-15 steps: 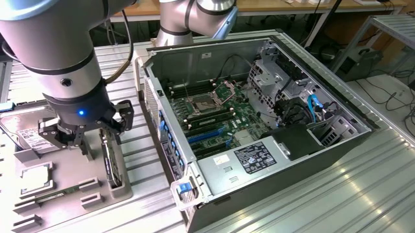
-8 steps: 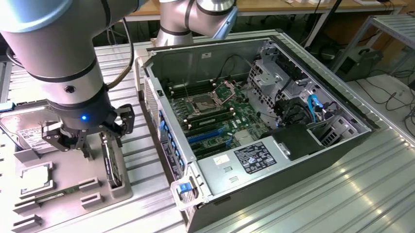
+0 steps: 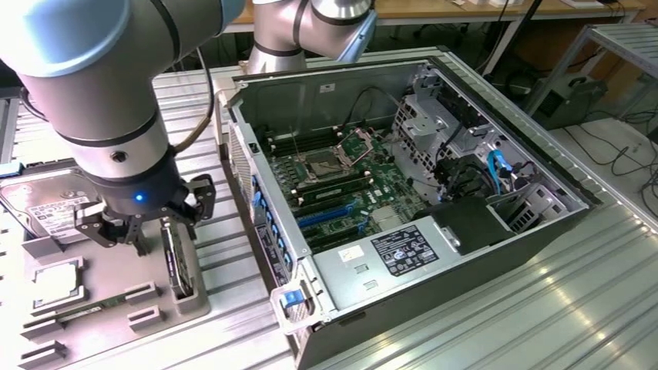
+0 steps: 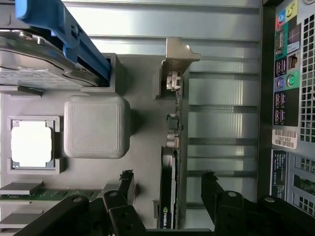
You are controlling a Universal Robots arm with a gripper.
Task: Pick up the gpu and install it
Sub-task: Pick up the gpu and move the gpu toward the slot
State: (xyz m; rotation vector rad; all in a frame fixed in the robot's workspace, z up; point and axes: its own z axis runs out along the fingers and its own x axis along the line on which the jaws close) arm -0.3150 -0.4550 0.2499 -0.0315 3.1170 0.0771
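So the gpu (image 3: 182,264) is standing on its edge in a slot of the grey holder tray (image 3: 108,266). The tray sits on the ribbed metal counter (image 3: 514,308), just beside the open PC case (image 3: 411,193), on the exterior view's left of it. The gripper (image 3: 154,231) hangs right over the card with its fingers (image 4: 212,186) spread wide, one on each side of the board. Going by the wrist view, neither one looks to be touching it. The card's metal end bracket (image 4: 178,59) is at the end away from the fingers. The same tray also holds a hard drive (image 3: 46,204), a CPU chip (image 4: 30,143) and a RAM stick (image 4: 29,194).
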